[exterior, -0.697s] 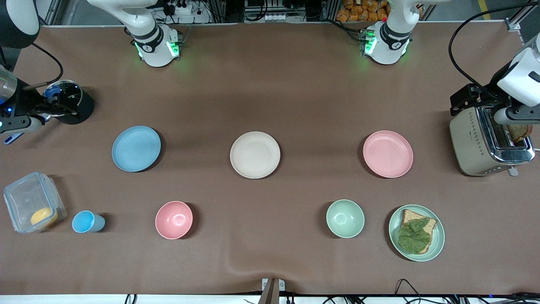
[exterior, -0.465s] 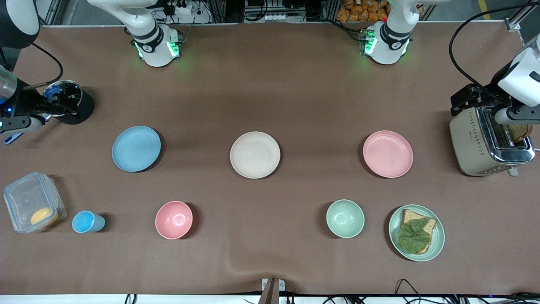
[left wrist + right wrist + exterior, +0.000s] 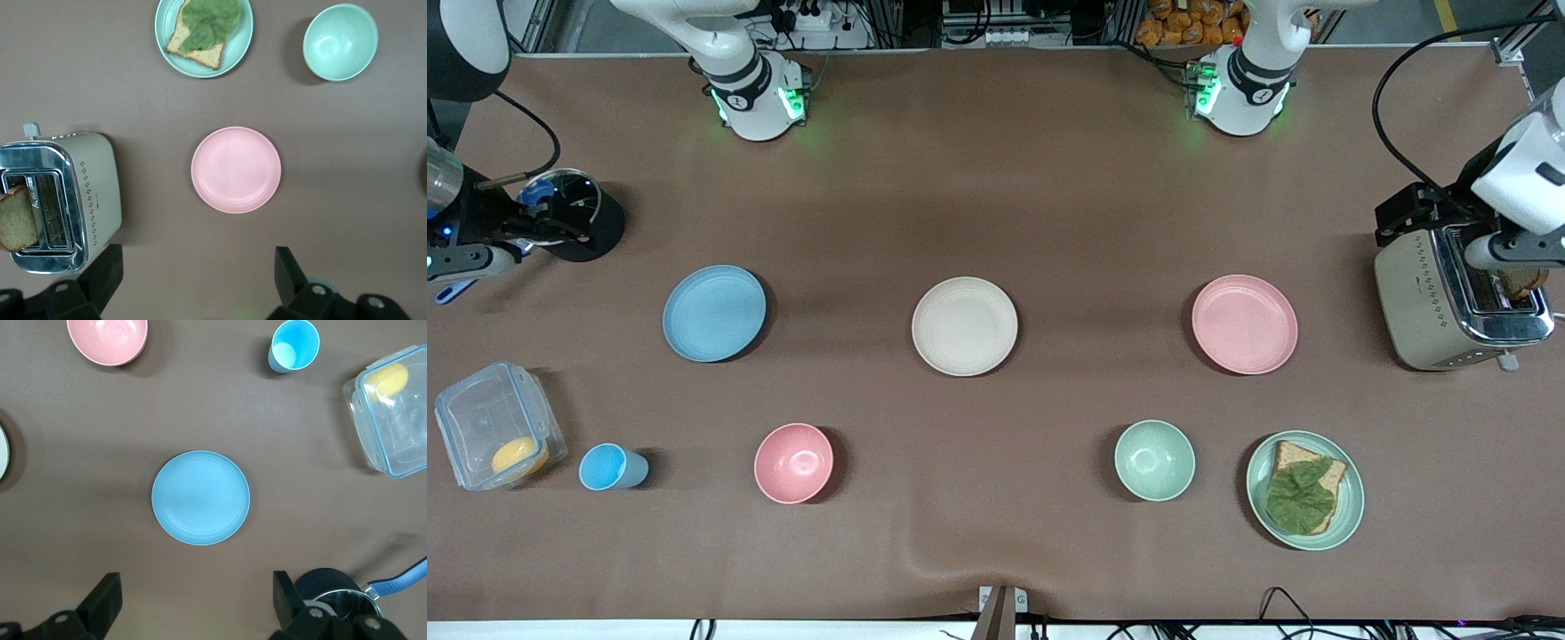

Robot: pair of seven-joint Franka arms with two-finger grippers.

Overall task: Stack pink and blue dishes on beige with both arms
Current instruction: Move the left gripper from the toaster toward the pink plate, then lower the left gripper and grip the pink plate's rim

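Pink plate [image 3: 1244, 324], blue plate [image 3: 714, 313] and beige plate [image 3: 964, 325] lie apart; both end effectors [image 3: 193, 283] [image 3: 193, 603] spread wide.

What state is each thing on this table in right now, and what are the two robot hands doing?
Pink plate: bare, flat, unstacked.
Blue plate: bare, flat, unstacked.
Beige plate: bare, nothing stacked on it.
Green plate: holds toast and leaf.
Toaster: bread sticking out of slot.
Clear box: holds something yellow.
Left gripper: open, above pink plate.
Right gripper: open, above blue plate.
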